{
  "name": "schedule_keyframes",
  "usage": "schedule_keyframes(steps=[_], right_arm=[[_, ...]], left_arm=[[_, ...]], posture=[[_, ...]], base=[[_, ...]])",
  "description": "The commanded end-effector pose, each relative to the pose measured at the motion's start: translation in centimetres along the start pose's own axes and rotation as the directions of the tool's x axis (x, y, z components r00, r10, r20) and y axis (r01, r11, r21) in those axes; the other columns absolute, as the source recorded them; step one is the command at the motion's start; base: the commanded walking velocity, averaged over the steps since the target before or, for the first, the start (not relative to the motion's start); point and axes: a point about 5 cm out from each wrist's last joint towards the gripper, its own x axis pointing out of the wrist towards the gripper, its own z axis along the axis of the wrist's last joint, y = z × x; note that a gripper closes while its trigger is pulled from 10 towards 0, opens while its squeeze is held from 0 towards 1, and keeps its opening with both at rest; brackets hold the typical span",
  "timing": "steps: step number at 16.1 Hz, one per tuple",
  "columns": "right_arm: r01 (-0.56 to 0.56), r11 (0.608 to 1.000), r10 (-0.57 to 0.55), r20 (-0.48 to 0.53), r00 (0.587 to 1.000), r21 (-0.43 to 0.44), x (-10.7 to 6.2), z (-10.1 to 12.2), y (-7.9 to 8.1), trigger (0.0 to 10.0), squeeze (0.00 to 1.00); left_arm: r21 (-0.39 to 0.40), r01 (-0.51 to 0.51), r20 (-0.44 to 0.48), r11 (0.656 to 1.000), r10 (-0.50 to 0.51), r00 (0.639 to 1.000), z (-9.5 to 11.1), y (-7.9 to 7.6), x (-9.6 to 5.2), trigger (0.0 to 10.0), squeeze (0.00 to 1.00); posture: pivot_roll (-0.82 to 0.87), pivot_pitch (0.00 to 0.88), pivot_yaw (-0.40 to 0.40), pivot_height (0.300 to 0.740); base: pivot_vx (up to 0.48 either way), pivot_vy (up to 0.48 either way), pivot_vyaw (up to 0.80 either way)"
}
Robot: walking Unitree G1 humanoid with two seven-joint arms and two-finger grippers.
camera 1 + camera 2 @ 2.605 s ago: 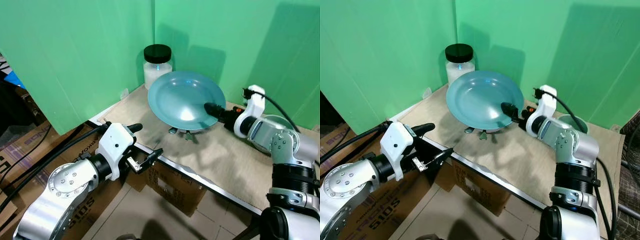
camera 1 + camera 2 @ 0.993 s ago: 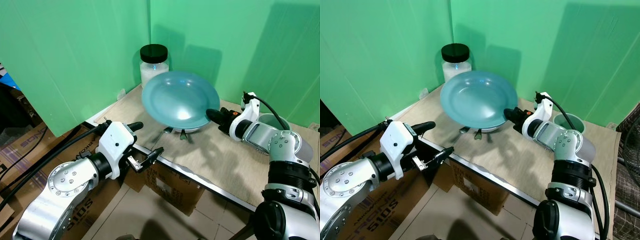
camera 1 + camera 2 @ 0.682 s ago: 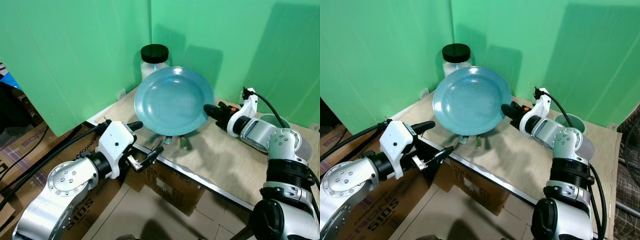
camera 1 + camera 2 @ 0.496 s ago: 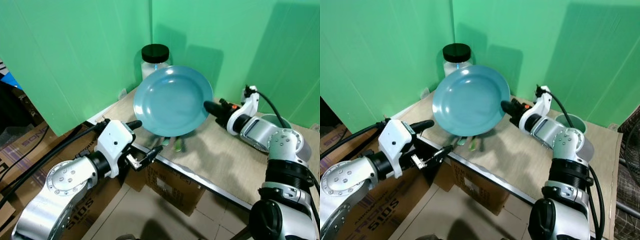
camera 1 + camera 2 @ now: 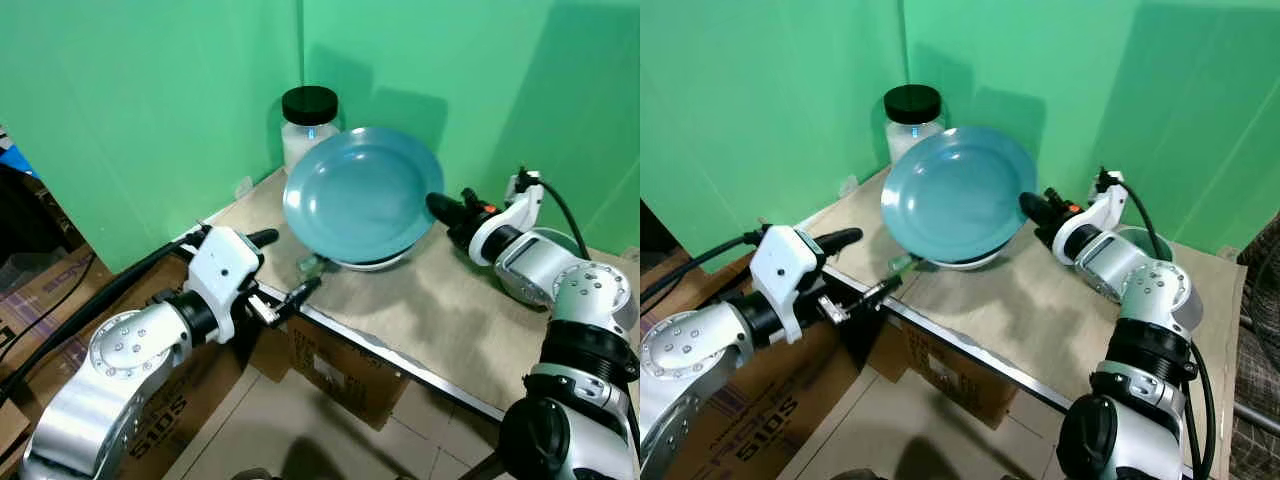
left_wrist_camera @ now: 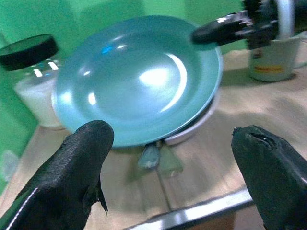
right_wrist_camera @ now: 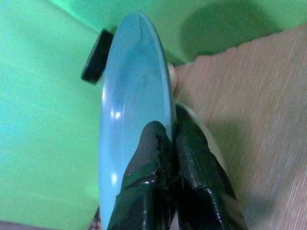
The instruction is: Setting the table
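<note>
Green-walled tan surface: right fingers (image 5: 1032, 208) pinch the round blue plate (image 5: 958, 193) rim; level it slowly. Left fingers (image 5: 282, 270) gape idle.

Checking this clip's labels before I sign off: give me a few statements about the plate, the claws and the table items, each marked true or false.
1. The right claw grips the blue plate by its rim. True.
2. The blue plate lies flat on the table. False: it is held tilted, above a white dish.
3. The left claw holds a fork. False: it is open and holds nothing, near the table's front edge.
4. A black-lidded jar stands in the back corner. True.
5. A cup stands beside the right arm. True.
</note>
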Motion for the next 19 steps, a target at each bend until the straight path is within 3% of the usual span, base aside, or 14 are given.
schedule_keyframes(steps=[1, 4, 5, 6, 7, 10, 11, 12, 13, 14, 16, 17, 19], right_arm=[[-0.050, 0.999, 0.050, 0.035, 0.998, 0.013, 0.2, 0.8, 1.1, 0.0, 0.00], [-0.094, 0.993, 0.089, 0.069, 0.994, 0.065, 0.1, 1.6, 1.6, 0.0, 0.00], [-0.099, 0.993, 0.094, 0.084, 0.992, 0.059, -0.1, 2.0, 1.6, 0.0, 0.00], [-0.099, 0.994, 0.094, 0.089, 0.992, 0.056, -0.1, 2.1, 1.5, 0.0, 0.00], [-0.108, 0.993, 0.102, 0.102, 0.990, 0.052, -0.3, 2.4, 1.4, 0.0, 0.00], [-0.173, 0.984, 0.167, 0.135, 0.977, 0.033, -1.0, 3.1, 1.7, 0.0, 0.00], [-0.260, 0.965, 0.257, 0.142, 0.956, 0.004, -1.6, 3.4, 2.5, 0.0, 0.00], [-0.280, 0.960, 0.278, 0.143, 0.950, -0.004, -1.7, 3.4, 2.7, 0.0, 0.00], [-0.328, 0.944, 0.328, 0.137, 0.935, -0.020, -2.0, 3.3, 3.2, 0.0, 0.00], [-0.352, 0.936, 0.352, 0.130, 0.927, -0.026, -2.2, 3.2, 3.4, 0.0, 0.00], [-0.457, 0.887, 0.461, 0.090, 0.883, -0.067, -2.9, 2.4, 4.6, 0.0, 0.00], [-0.476, 0.877, 0.481, 0.082, 0.873, -0.072, -3.0, 2.3, 4.8, 0.0, 0.00], [-0.534, 0.838, 0.540, 0.023, 0.842, -0.116, -3.5, 1.1, 5.5, 0.0, 0.00]], left_arm=[[0.012, -0.040, 0.002, 0.999, 0.040, 0.999, 0.2, 0.7, -0.1, 10.0, 0.00], [-0.014, -0.159, 0.011, 0.987, 0.159, 0.987, 0.3, 2.3, -0.3, 10.0, 0.00], [-0.055, -0.216, 0.003, 0.975, 0.216, 0.976, 0.2, 3.3, -0.5, 10.0, 0.00], [-0.068, -0.246, 0.001, 0.967, 0.247, 0.969, 0.2, 3.7, -0.6, 10.0, 0.58], [-0.112, -0.302, 0.008, 0.947, 0.305, 0.952, 0.2, 4.7, -0.9, 10.0, 1.00], [-0.310, -0.358, 0.094, 0.881, 0.403, 0.910, 1.0, 6.4, -1.6, 10.0, 1.00], [-0.506, -0.326, 0.153, 0.798, 0.455, 0.877, 1.6, 7.1, -1.7, 10.0, 1.00], [-0.547, -0.306, 0.166, 0.779, 0.459, 0.873, 1.7, 7.2, -1.7, 10.0, 0.96], [-0.615, -0.237, 0.203, 0.752, 0.441, 0.874, 1.9, 7.1, -1.7, 10.0, 0.20], [-0.644, -0.200, 0.222, 0.739, 0.430, 0.875, 2.0, 7.0, -1.6, 10.0, 0.00], [-0.724, -0.132, 0.221, 0.677, 0.408, 0.886, 1.7, 6.9, -1.2, 10.0, 0.00], [-0.730, -0.131, 0.209, 0.671, 0.402, 0.891, 1.6, 6.9, -1.1, 10.0, 0.00], [-0.744, -0.028, 0.256, 0.668, 0.323, 0.911, 2.4, 6.4, -0.3, 10.0, 0.00]], posture=[[0.08, 0.000, 0.035, 0.740], [0.09, 0.000, 0.036, 0.740], [0.09, 0.000, 0.039, 0.740], [0.09, 0.000, 0.039, 0.740], [0.09, 0.000, 0.040, 0.740], [0.09, 0.000, 0.042, 0.740], [0.09, 0.000, 0.042, 0.740], [0.09, 0.000, 0.042, 0.740], [0.09, 0.000, 0.042, 0.740], [0.09, 0.000, 0.042, 0.740], [0.09, 0.000, 0.043, 0.740], [0.09, 0.000, 0.043, 0.740], [0.09, 0.000, 0.046, 0.740]], base=[[0.000, 0.000, 0.00], [0.000, 0.000, 0.00], [0.000, 0.000, 0.00], [0.000, 0.000, 0.00], [0.000, 0.000, 0.00], [0.000, 0.000, 0.00], [0.000, 0.000, 0.00], [0.000, 0.000, 0.00], [0.000, 0.000, 0.00], [0.000, 0.000, 0.00], [0.000, 0.000, 0.00], [0.000, 0.000, 0.00], [0.000, 0.000, 0.00]])
